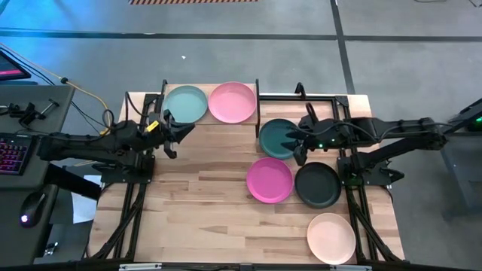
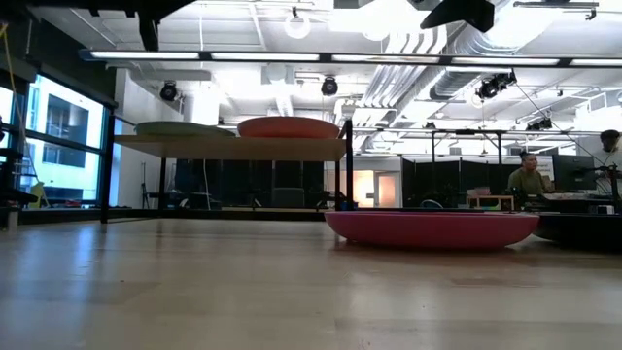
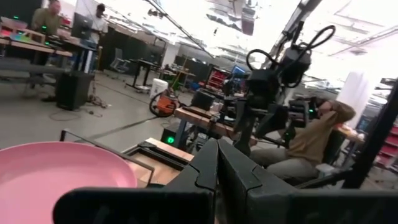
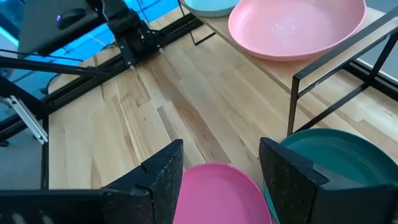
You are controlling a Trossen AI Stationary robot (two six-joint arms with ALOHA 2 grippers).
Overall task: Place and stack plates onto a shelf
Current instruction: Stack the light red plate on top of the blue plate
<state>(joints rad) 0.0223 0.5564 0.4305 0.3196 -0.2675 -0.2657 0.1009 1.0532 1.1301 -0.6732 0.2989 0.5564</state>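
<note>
The shelf carries the pale teal plate and the light pink plate side by side, both resting flat on its board. The dark teal plate, magenta plate, black plate and peach plate lie on the tabletop. My left gripper is shut and hovers at the shelf's near left corner, next to the pale teal plate. My right gripper is open above the dark teal plate's rim; the magenta plate shows between its fingers.
Black metal posts flank the shelf, and one stands just beyond my right gripper. Bare wooden tabletop lies at the near left. The low view shows the magenta plate in front of the shelf. A seated person is beyond the table.
</note>
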